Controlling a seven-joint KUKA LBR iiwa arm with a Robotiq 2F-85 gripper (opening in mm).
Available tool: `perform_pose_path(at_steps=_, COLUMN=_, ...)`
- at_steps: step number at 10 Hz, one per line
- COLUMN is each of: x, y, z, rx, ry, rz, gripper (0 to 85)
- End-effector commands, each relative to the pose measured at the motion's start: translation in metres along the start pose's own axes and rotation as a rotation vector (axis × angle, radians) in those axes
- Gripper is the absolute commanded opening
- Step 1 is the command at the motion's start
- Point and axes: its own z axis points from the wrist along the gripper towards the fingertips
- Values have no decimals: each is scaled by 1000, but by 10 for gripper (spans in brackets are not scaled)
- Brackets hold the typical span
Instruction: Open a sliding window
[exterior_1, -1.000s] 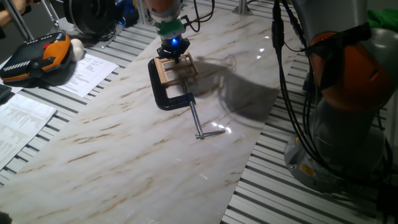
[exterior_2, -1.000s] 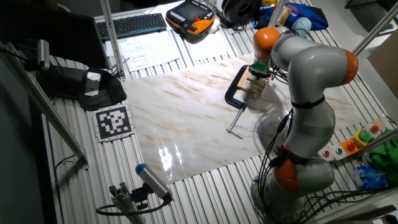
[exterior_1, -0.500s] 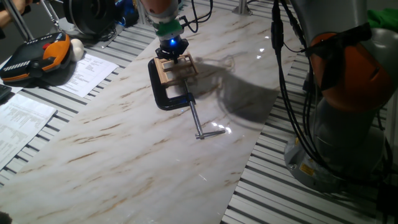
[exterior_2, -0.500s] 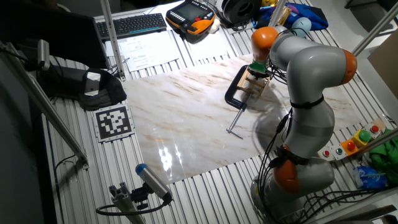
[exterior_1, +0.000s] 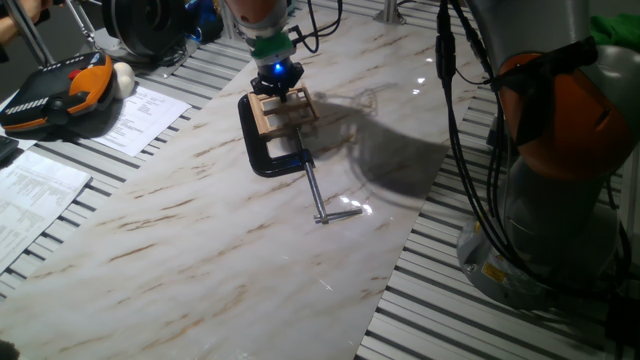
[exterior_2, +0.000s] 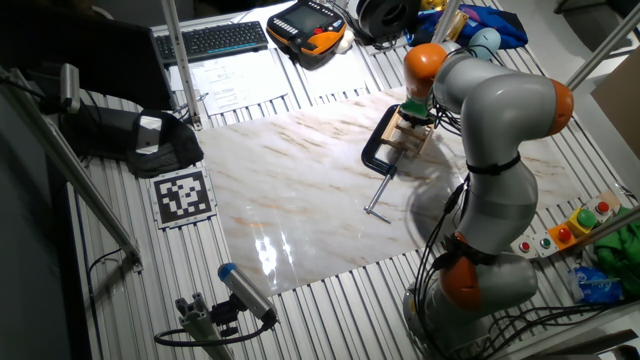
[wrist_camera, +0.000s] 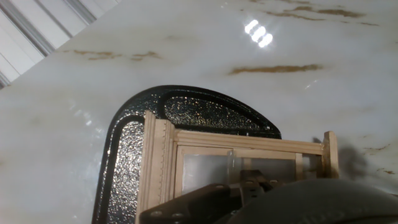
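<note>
Near the bench's far edge, gripper sits directly atop the clamp-held window; fingers shut.

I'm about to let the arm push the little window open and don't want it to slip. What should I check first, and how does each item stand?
1. C-clamp grips the sliding window: ok.
2. Gripper directly over the frame: ok.
3. Fingers touching the sash: cannot tell; hand view is blocked at the bottom.
4. Gripper open or shut: shut.
5. Marble tabletop around the clamp free of obstacles: ok.
</note>
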Motion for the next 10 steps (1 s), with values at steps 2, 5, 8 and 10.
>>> perform_pose_path(at_steps=2, x=0, y=1, z=1, rx=-2, ry=2, rz=3, gripper=0)
perform_pose_path(at_steps=5, x=1, y=3, z=2, rx=-6, ry=7, rz=7, gripper=0)
perform_pose_path(at_steps=8, x=1, y=4, z=2, rx=-6, ry=7, rz=7, gripper=0)
perform_pose_path(at_steps=10, x=1, y=5, z=2, rx=-5, ry=8, rz=7, gripper=0)
